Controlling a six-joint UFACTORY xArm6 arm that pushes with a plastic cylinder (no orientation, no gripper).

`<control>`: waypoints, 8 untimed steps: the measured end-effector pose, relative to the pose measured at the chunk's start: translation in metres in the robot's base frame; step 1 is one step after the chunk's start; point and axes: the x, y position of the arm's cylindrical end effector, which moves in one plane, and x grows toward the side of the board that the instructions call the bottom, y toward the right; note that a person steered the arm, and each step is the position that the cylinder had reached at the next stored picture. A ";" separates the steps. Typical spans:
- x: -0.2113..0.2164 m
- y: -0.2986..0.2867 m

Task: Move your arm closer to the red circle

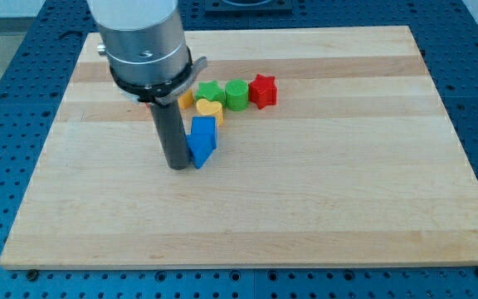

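My tip [178, 165] rests on the wooden board [305, 208], touching the left side of a blue block [202, 140]. Behind the blue block lies a yellow heart [211, 110]. A green star [211, 91], a green round block [236, 94] and a red star [262, 90] stand in a row toward the view's top. A small piece of a yellow block [187, 98] shows beside the arm body. A sliver of red [142, 101] shows under the arm's left side; its shape cannot be made out. No red circle is clearly visible.
The arm's grey cylindrical body [143, 41] covers the board's upper left part. A blue perforated table [7, 124] surrounds the board on all sides.
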 end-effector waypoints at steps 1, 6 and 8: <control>0.000 0.005; -0.120 -0.199; -0.161 -0.200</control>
